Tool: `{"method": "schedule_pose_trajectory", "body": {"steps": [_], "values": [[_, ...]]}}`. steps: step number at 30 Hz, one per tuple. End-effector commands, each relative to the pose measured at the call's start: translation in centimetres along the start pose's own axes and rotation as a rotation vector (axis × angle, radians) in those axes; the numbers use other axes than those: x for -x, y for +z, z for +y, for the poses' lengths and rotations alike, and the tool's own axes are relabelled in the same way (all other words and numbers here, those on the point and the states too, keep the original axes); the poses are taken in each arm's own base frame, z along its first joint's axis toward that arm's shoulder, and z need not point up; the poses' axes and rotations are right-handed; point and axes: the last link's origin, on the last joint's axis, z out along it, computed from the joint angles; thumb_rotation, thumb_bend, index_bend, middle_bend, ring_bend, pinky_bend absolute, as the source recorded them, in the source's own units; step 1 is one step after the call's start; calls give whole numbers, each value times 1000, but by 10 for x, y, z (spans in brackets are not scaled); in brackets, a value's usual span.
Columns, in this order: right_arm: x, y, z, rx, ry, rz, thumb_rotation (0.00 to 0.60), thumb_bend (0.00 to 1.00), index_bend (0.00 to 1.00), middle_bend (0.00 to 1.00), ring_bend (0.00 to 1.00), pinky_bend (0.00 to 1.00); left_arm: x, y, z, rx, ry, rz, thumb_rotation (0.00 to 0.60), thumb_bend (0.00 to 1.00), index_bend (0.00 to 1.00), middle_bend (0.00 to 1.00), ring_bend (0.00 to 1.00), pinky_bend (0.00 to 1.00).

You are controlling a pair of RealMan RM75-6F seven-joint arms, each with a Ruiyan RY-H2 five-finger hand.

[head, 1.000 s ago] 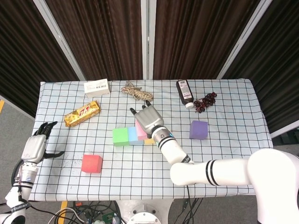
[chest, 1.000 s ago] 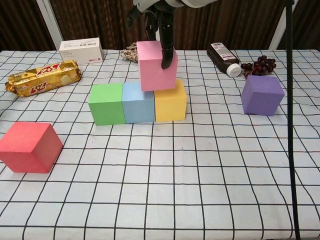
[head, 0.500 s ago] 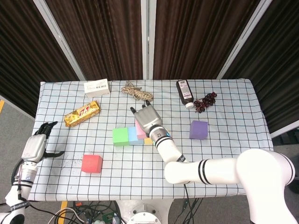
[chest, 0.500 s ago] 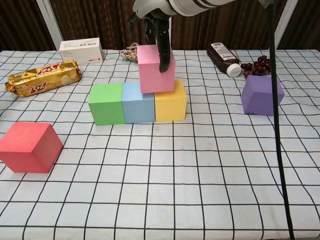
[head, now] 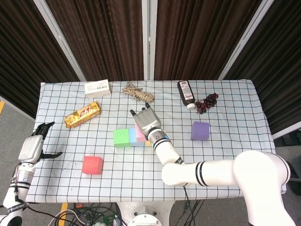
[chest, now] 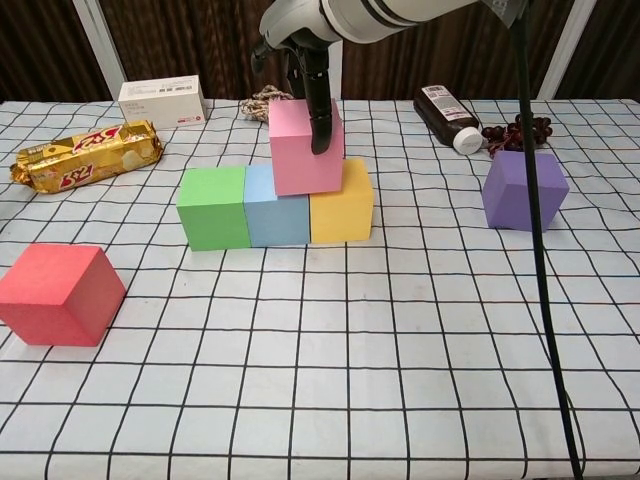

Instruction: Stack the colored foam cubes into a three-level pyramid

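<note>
Pink cube (chest: 306, 148) hangs just above your bottom row, over the seam between the blue cube (chest: 277, 205) and the yellow cube (chest: 342, 203), with the green cube (chest: 213, 207) touching the blue one on the far left of that row of 3. Your right hand (chest: 305, 45) grips the pink cube from above; its fingers (chest: 320, 110) lie down over the cube's front face. The red cube (chest: 58, 293) stands well apart at the near left, and the purple cube (chest: 524, 189) stands alone to the right. Your left hand (head: 34, 146) hangs off the table's left edge, holding nothing, fingers apart.
</note>
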Motion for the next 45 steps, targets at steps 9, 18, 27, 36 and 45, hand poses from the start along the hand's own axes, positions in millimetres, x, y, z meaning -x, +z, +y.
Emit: {"method": "schedule_pose_trajectory", "body": {"steps": [9,18,27,36,45], "values": [[2,3,2,17,-1,17,600,70,0,508,167,0,4,0,0,-2,5,-13,600,0,84,100,31,178],[4,2,-2,21,9,5,600,70,0,515,172,0,4,1,-3,-5,0,-18,600,0,83,100,31,178],[2,4,-3,23,12,5,600,70,0,512,173,0,5,1,-4,-7,-1,-20,600,0,84,100,31,178],[3,6,-5,20,18,-2,600,68,0,511,181,0,4,1,-5,-8,-1,-20,600,0,83,100,31,178],[5,9,-9,7,11,-1,600,69,0,511,181,0,2,2,-6,-12,1,-19,600,0,84,100,31,178]]}}
